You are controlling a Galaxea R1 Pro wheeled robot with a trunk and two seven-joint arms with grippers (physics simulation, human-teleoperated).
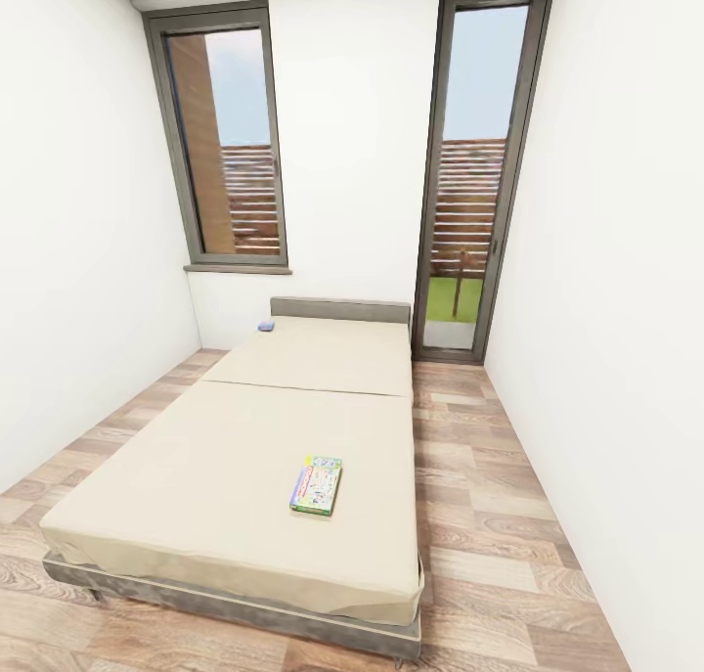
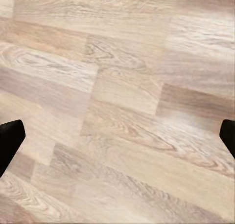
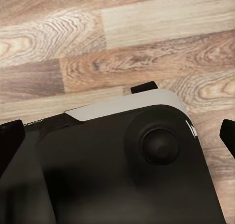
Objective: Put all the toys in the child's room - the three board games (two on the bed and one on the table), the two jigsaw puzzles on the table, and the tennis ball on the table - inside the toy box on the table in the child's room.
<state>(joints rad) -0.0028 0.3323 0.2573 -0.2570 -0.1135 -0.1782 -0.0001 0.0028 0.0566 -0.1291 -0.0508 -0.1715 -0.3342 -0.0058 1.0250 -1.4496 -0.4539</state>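
I see the beige bed (image 1: 293,437) ahead on plank flooring (image 1: 499,515) — a flat green board game (image 1: 317,485) near its foot, a small blue object (image 1: 265,326) by the grey headboard (image 1: 340,310). Both grippers (image 2: 117,136) (image 3: 117,136) spread wide, empty — the right over the robot's black base (image 3: 122,175).

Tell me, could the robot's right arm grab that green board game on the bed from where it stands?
Probably not yet. The green board game lies well onto the bed, while the right gripper hangs open over the robot's own base and wooden floor.
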